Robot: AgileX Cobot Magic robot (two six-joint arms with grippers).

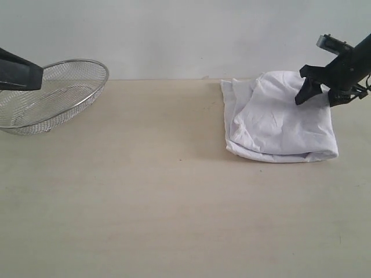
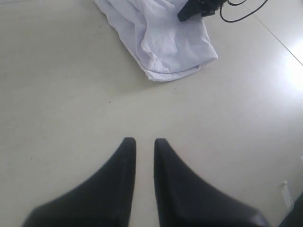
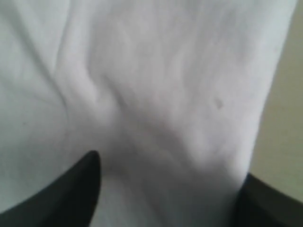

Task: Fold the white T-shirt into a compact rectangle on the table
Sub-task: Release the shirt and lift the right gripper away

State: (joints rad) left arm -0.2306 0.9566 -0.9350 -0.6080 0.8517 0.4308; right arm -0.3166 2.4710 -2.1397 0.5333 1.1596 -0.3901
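Note:
The white T-shirt [image 1: 278,119] lies folded in a rumpled, roughly square bundle at the back right of the table [image 1: 145,191]; no lettering shows. My right gripper [image 1: 317,102] hangs open just over the shirt's far right part, its black fingers spread with nothing between them. In the right wrist view the white cloth [image 3: 156,85] fills the frame under the right gripper [image 3: 169,166]. My left gripper [image 2: 145,140] is far from the shirt [image 2: 161,38], over bare table, its jaws a narrow gap apart and empty. The left arm [image 1: 17,72] shows at the far left edge.
A round wire-mesh basket [image 1: 52,95] stands tilted at the back left, partly under the left arm. A pale wall runs behind the table's far edge. Black cables [image 2: 236,14] trail beside the right gripper.

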